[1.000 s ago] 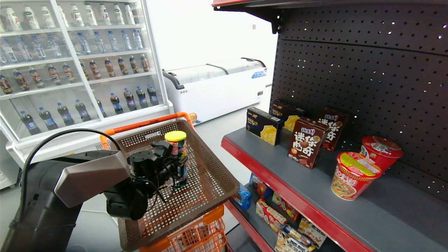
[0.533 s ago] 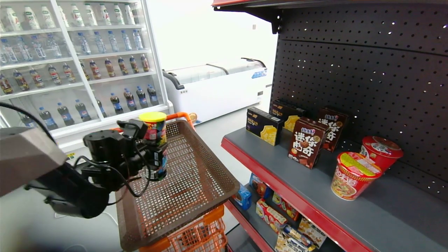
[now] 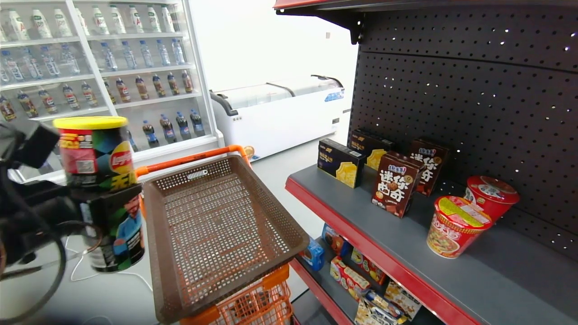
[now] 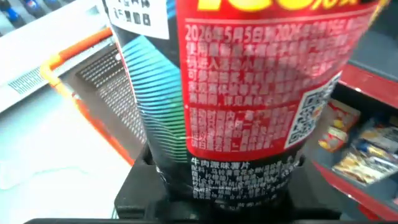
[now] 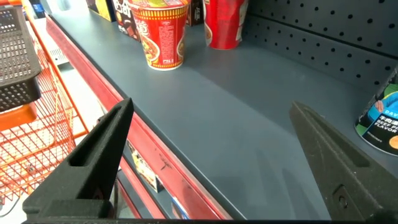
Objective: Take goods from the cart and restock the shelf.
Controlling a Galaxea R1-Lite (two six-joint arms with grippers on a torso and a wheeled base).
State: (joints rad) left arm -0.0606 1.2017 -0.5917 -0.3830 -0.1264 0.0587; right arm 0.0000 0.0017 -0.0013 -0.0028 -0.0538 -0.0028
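Note:
A tall chip can point(image 3: 97, 180) with a yellow lid stands upright in the air to the left of the cart, with my left gripper point(image 3: 106, 198) shut around its middle. The can's red and dark label point(image 4: 249, 93) looms close in the left wrist view. The cart's brown perforated tray point(image 3: 298, 234) holds nothing. To its right runs the grey shelf point(image 3: 496, 271) with a red front edge. My right gripper point(image 5: 211, 149) hangs open above the front of the shelf deck point(image 5: 236, 118), with nothing between its fingers.
Dark snack boxes point(image 3: 395, 189) and two red cup noodles point(image 3: 454, 225) stand on the shelf. A blue can point(image 5: 382, 118) sits farther along it. Packets fill the lower shelf point(image 3: 352, 275). A drinks fridge point(image 3: 90, 81) and a chest freezer point(image 3: 275, 113) stand behind the cart.
My left arm has lifted the chip can out of the cart's tray and carried it up and to the left, closer to the head camera. The tray is now bare.

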